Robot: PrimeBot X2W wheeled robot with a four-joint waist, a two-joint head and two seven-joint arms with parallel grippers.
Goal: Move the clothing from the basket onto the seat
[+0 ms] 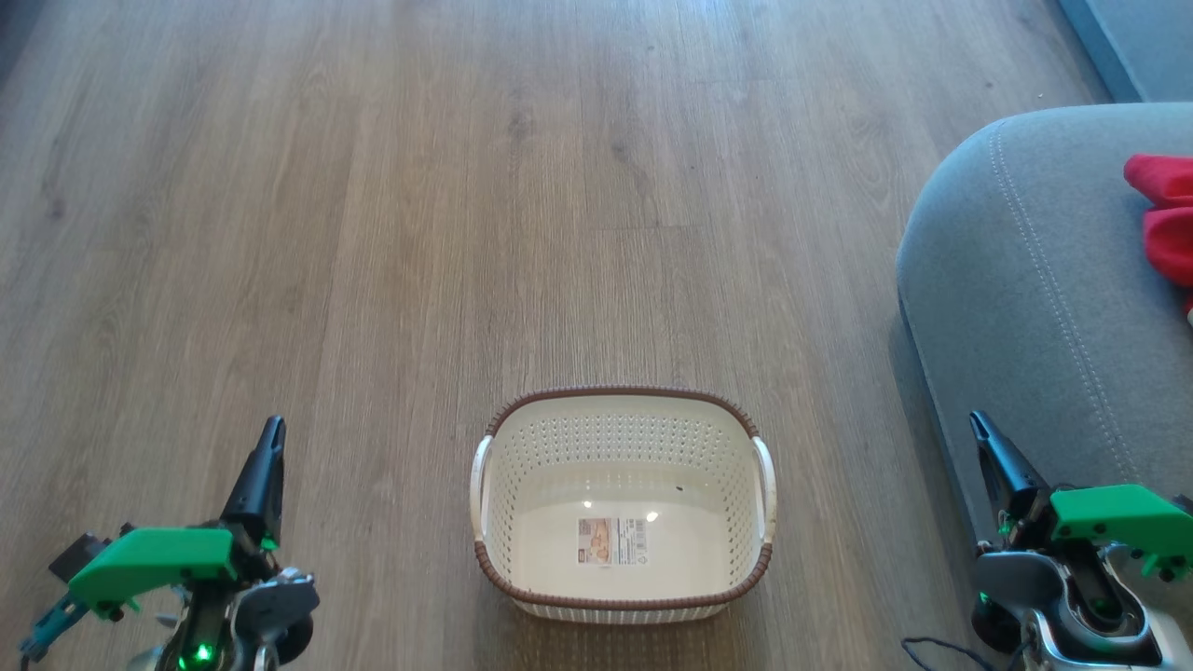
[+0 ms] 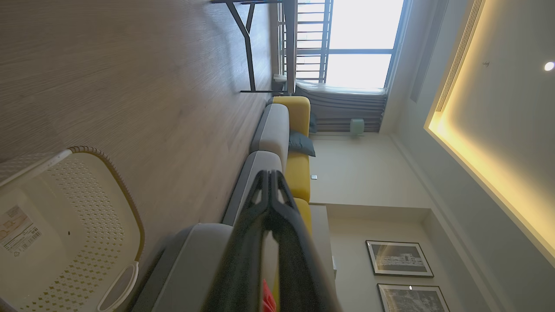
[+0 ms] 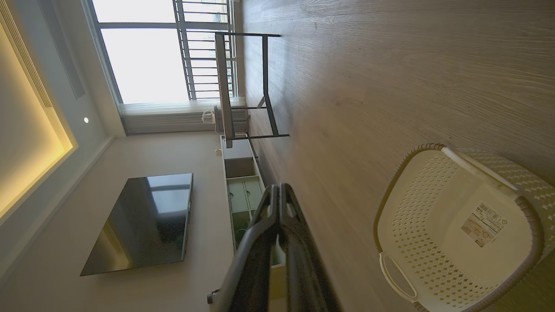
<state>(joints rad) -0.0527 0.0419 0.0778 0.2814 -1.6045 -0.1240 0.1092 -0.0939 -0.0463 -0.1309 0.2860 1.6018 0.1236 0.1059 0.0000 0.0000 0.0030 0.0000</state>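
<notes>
Wood floor takes most of head view. Seat is at right, grey w/ a pale stitch line. It's cut off by the frame's right edge, so only one rounded corner shows.

Basket stands on floor btwn the arms, apart from seat: cream, perforated walls, brown rim, white handles, its whole bottom in sight.

Clothing lies on seat at far right: bright red, bunched, mostly cut off by frame. Shape & any print can't be made out. A blurred red sliver also shows behind the fingers in left wrist view.

Left gripper is low left over floor, fingers pressed together, nothing in them. Right gripper is low right by seat's edge, also pressed together, nothing held. Can't tell if it touches seat.

Label is stuck on basket bottom, print too small to read.
</notes>
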